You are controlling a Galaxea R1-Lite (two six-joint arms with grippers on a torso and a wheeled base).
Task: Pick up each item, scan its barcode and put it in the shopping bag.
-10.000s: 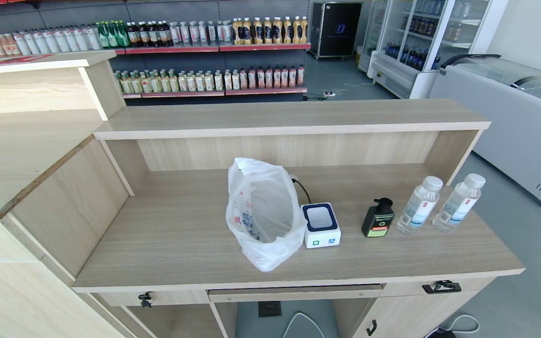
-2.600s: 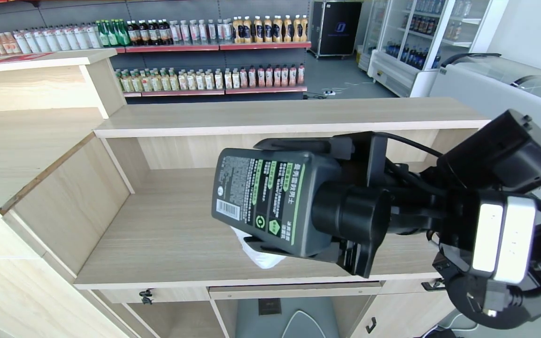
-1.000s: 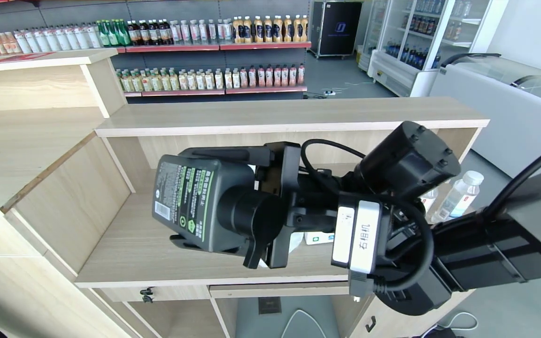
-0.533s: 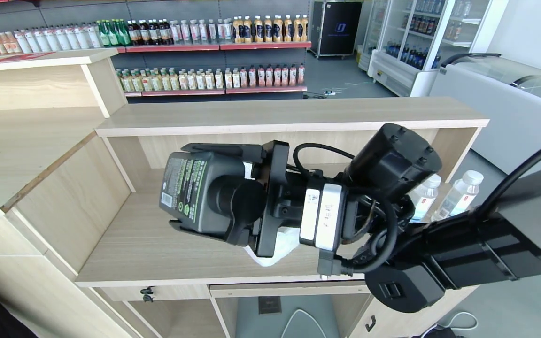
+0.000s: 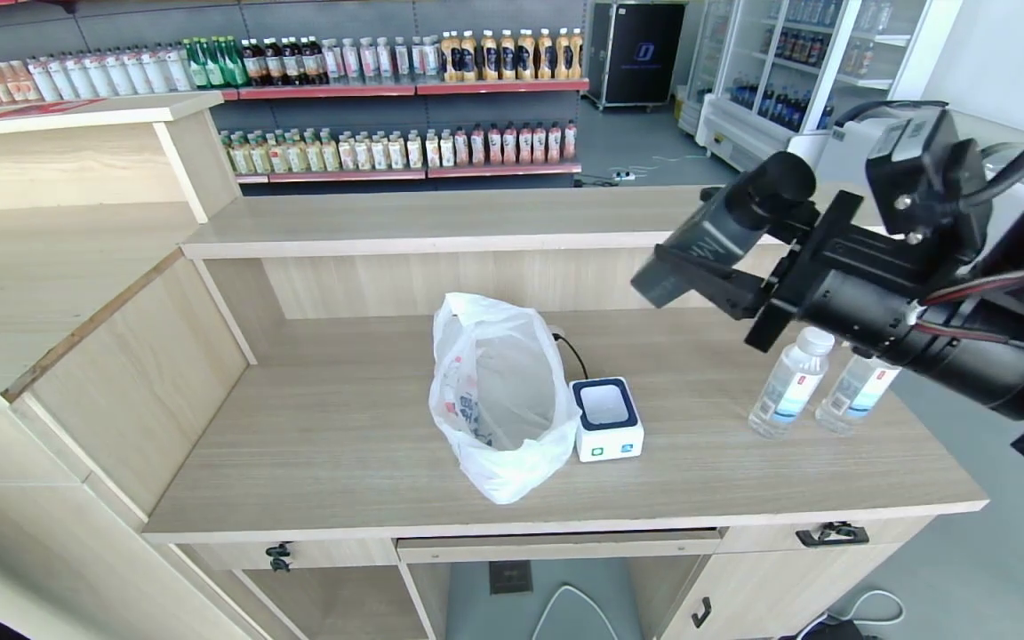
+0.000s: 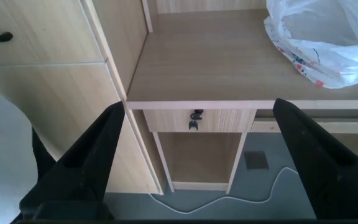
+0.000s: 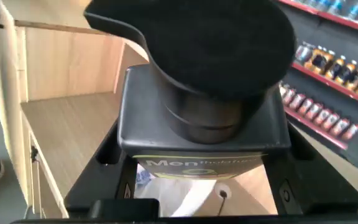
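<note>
Swung away from the front left, our right pincer [image 5: 715,267] now grips the one dark pump bottle [image 5: 699,238] high over the worktop's [image 5: 343,444] right rear, arm angled inward. One shopping bag [image 5: 494,400] stands at centre, just beside one scanner [image 5: 607,420]. Two water bottles [image 5: 786,387] stand near the right edge. Open wood runs leftward from the bag. Our left pincer [image 6: 194,168] gapes wide, well above the worktop's height, before the front edge.

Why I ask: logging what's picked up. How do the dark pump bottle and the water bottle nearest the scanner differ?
The dark pump bottle hangs in the right claw above the counter; the water bottle stands on it. The pump bottle is tilted, the water bottle upright. The pump bottle is opaque with a black pump, the water bottle clear, white-capped. Both carry labels.
</note>
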